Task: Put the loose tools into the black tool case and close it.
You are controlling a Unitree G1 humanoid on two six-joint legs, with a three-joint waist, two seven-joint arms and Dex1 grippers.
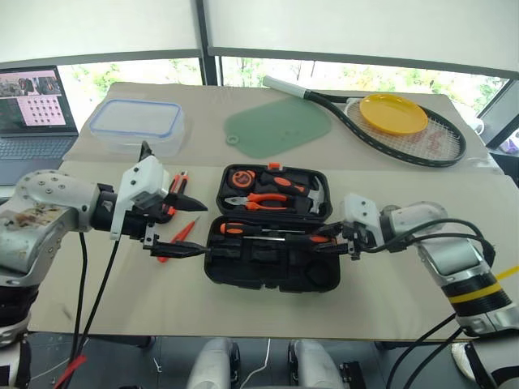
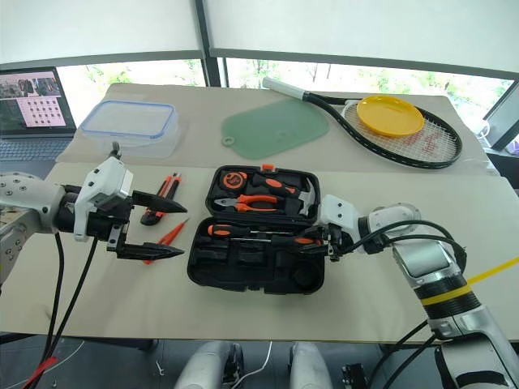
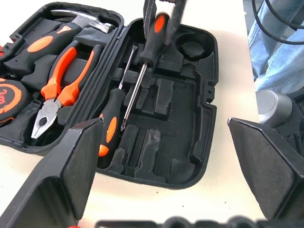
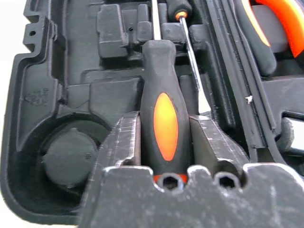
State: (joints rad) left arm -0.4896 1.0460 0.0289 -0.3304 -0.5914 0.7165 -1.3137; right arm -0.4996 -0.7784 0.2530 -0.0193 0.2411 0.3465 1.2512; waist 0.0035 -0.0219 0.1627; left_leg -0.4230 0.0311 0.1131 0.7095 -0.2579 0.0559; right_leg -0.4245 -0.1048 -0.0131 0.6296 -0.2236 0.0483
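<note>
In the left eye view, the black tool case (image 1: 272,243) is seen lying open on the table (image 1: 122,300), with the utility knife (image 1: 176,191) and tester screwdriver (image 1: 180,237) left outside it. In the left wrist view, the left gripper (image 3: 166,161) is spread wide, empty. In the right wrist view, a screwdriver (image 4: 164,128) handle is framed by the right gripper (image 4: 165,137) (whether clamped cannot be told).

The tape measure (image 3: 8,97), seated in the upper half of the black tool case (image 3: 209,71), carries a partly visible white marking on its orange face that reads "3m". A recycling-type moulded mark on the case wall (image 4: 37,97) is too small to read.
</note>
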